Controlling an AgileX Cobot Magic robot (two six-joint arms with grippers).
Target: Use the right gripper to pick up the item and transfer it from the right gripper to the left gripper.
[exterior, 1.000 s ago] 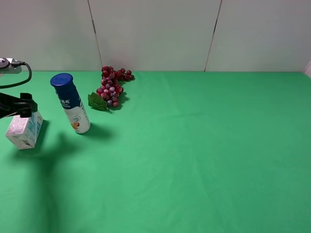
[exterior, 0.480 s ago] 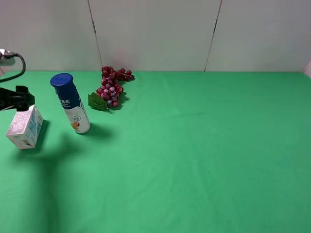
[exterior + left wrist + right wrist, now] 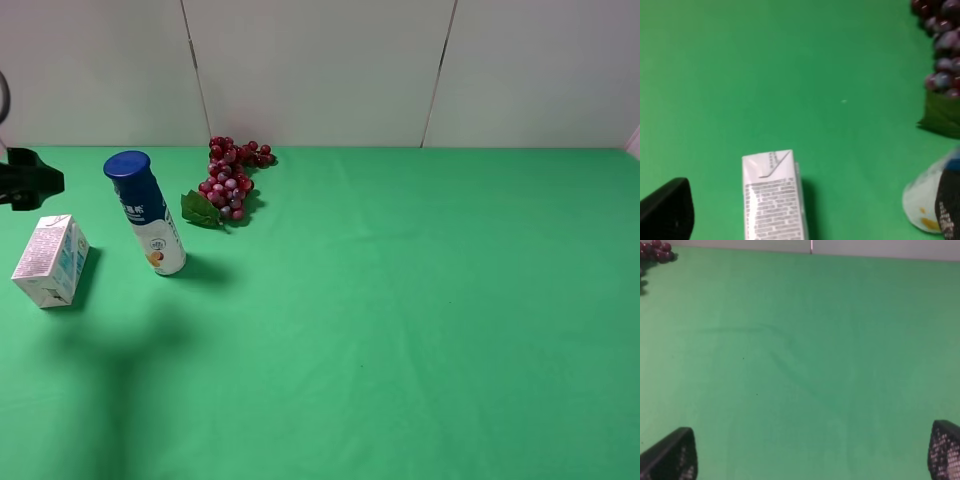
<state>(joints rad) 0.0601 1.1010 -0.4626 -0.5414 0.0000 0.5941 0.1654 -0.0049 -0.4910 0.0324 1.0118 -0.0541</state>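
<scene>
Your carton (image 3: pixel 50 261) is sitting on the green table (image 3: pixel 400 300) at the far left of the high view, lying flat on its side, blue print on its side face, and nothing is touching it. The left gripper (image 3: pixel 30 181) hangs just above and behind it at the left frame edge, clear of the carton; you only see a black stub of it there. In the left wrist view you get one black finger (image 3: pixel 667 210) in the bottom corner and another dark finger edge (image 3: pixel 947 212) at the opposite corner, with the carton (image 3: pixel 772 195) on the cloth between them and clear gaps on both sides, so read that gripper as spread wide and empty. The blue-capped white bottle (image 3: pixel 147 212) stands just right of the carton, apart from it, leaning a bit. The red grape bunch (image 3: pixel 229 180) with its green leaf lies behind the bottle near the back wall. The right gripper is out of the high view; in the right wrist view you see both mesh-textured fingertips (image 3: pixel 672 455) far apart at the lower corners, nothing but bare green cloth between, so it is wide apart and holding nothing, well away from the carton.
</scene>
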